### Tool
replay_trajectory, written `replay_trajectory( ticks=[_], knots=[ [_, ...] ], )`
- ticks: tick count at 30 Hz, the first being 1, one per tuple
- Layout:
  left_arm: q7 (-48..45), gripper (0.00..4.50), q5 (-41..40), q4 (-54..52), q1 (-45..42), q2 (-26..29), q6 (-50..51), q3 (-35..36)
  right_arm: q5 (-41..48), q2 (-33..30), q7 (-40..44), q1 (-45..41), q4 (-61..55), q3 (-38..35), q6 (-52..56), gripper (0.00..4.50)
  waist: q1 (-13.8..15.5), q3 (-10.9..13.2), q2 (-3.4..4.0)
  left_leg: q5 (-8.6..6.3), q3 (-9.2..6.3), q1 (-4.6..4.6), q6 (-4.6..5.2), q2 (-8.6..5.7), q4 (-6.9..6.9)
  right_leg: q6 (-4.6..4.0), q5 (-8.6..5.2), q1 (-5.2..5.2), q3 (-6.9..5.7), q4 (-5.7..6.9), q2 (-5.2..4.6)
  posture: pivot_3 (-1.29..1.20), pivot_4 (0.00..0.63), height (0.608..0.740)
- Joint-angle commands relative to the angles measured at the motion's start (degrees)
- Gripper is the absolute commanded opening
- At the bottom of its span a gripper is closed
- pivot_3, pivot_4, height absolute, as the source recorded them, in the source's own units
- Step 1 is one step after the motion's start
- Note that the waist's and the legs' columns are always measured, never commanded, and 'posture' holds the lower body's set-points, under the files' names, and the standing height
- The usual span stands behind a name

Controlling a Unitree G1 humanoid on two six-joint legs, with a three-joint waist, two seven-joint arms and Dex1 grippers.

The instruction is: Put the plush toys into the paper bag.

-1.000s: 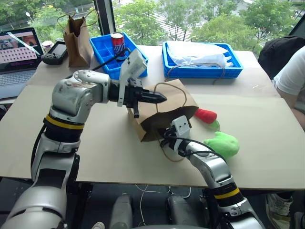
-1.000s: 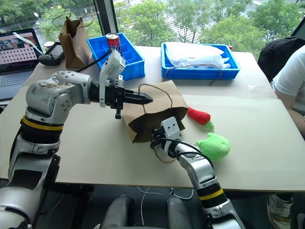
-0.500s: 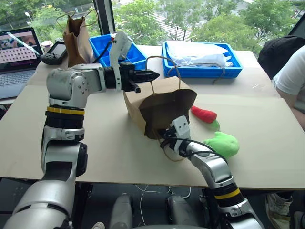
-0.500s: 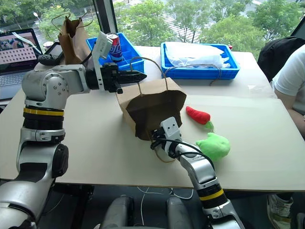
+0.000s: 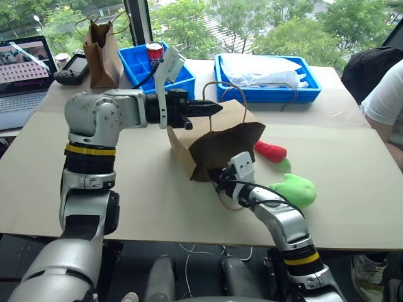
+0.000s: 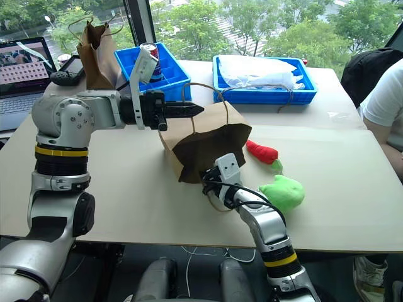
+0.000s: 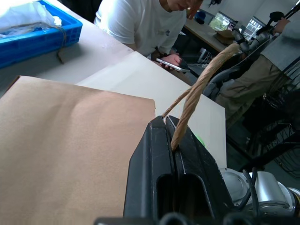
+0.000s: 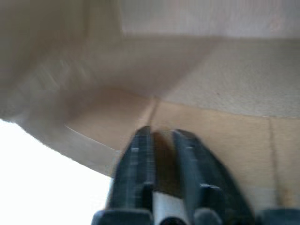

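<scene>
Pale matte table (image 5: 145,189): crinkled brown paper bag (image 5: 220,141) gapes sideways, its twisted cord handle (image 7: 197,89) pinched in the left gripper (image 5: 214,108). Right gripper (image 8: 160,140), seemingly slightly parted, sits at the bag's mouth. Red chili toy (image 5: 271,151) and rounded green toy (image 5: 293,190) lie beside.

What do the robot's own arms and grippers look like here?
Both arms are silver-grey metal with black joints and a yellow band each. A white camera block sits on each wrist, with black cables. The left gripper and right gripper each have two black fingers.
</scene>
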Motion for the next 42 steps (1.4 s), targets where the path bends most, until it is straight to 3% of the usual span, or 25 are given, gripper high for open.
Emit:
replay_trajectory(
  ticks=[1,7,12,16,18,21,25,32,37,42],
  knots=[
    [-3.27,0.00,-1.10,-4.03,0.99,1.40,-1.24,-2.33,3.61,-1.69,-0.14,-1.43,-9.55,-4.81,4.34,2.54,0.00,0.00,0.00,0.00,0.00,0.00,0.00,0.00,-0.02,0.00,0.00,0.00,0.01,-0.01,0.00,0.00,0.150,0.710],
    [-4.34,0.00,-1.26,-3.74,1.34,1.68,-1.92,-3.00,11.38,-13.41,1.48,0.04,-24.95,-17.97,18.47,4.44,0.32,0.04,0.06,0.00,-0.01,-0.05,0.00,-0.03,-0.02,0.00,0.00,-0.01,0.00,-0.04,-0.03,0.00,0.150,0.710],
    [-5.51,0.00,-0.85,-3.88,1.98,1.88,-3.00,-4.39,15.44,-25.15,3.64,5.65,-28.26,-30.39,29.41,4.44,0.67,0.04,0.06,0.00,0.00,-0.06,0.00,-0.06,-0.05,0.01,-0.01,0.04,0.01,-0.17,-0.07,0.00,0.150,0.710],
    [-6.23,0.00,-0.56,-3.48,1.66,1.55,-4.08,-5.42,14.01,-28.93,3.88,13.54,-26.37,-30.55,31.83,4.44,0.40,0.04,0.06,0.00,-0.02,-0.03,0.00,-0.06,-0.09,0.00,-0.02,0.04,0.01,-0.15,-0.05,0.00,0.150,0.710],
    [-6.55,0.00,-0.27,-3.27,1.52,1.60,-4.69,-5.92,13.53,-27.26,2.43,15.79,-24.39,-29.82,32.11,4.44,0.02,0.03,0.07,0.00,-0.02,-0.02,0.01,-0.07,-0.08,0.00,-0.02,0.04,0.04,-0.15,-0.05,0.00,0.150,0.710],
    [-6.65,0.00,-0.33,-2.92,1.28,1.74,-5.03,-6.14,12.85,-26.51,1.47,17.87,-23.29,-28.53,32.45,3.73,-0.30,0.02,0.10,0.00,-0.03,0.00,0.01,-0.09,-0.05,0.00,-0.01,0.04,0.08,-0.11,-0.05,0.00,0.150,0.710],
    [-6.58,0.00,-0.45,-2.50,1.04,1.90,-4.91,-6.01,13.48,-26.58,1.34,17.73,-23.83,-30.12,32.75,2.38,-0.13,0.01,0.12,0.00,-0.08,0.01,0.01,-0.10,-0.05,0.01,-0.02,0.08,0.07,-0.13,-0.05,0.00,0.150,0.710],
    [-6.44,0.00,-0.39,-2.04,0.80,1.71,-4.89,-6.10,15.03,-36.92,8.76,13.11,-27.15,-30.70,28.64,0.18,0.04,0.02,0.14,0.00,-0.06,-0.01,0.01,-0.12,-0.05,0.02,-0.03,0.05,0.08,-0.15,-0.06,0.00,0.150,0.710],
    [-6.63,0.00,-0.33,-2.18,0.73,1.41,-5.06,-6.45,23.29,-35.96,10.51,-0.61,-31.30,-24.43,33.01,0.02,-0.70,0.04,0.17,0.00,-0.17,0.01,0.01,-0.12,-0.08,0.02,-0.03,0.03,0.08,-0.12,-0.02,0.00,0.150,0.710],
    [-5.73,0.00,-0.35,-2.60,0.63,-0.06,-4.68,-6.83,21.87,-27.36,6.51,-9.52,-26.15,-13.34,32.27,0.02,-0.19,0.05,0.17,0.00,-0.29,-0.10,0.01,-0.18,-0.10,0.03,-0.04,0.02,0.04,-0.17,-0.03,0.00,0.150,0.710]
  ],
)
